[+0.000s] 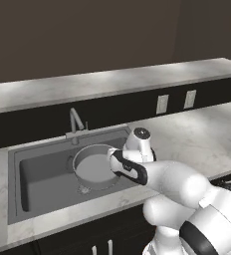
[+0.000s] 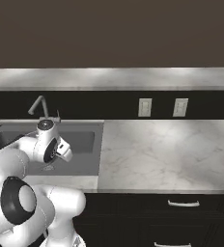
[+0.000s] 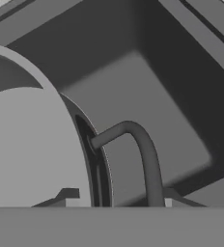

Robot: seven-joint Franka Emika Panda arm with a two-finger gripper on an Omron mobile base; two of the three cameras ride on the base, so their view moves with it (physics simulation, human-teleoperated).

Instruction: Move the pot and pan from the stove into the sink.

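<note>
The pot, a wide round grey one with straight walls, hangs level inside the sink, just above its floor and right of centre. My gripper reaches down at the pot's right rim and is shut on it; in the left base view my own hand covers the fingers. In the hand view the pot looms large on the left, with the sink basin beyond it. The pan and the stove are out of view.
A slim curved faucet stands at the sink's back edge. The round drain shows below the pot. Marble counter runs to the right of the sink. Two wall outlets sit on the dark backsplash.
</note>
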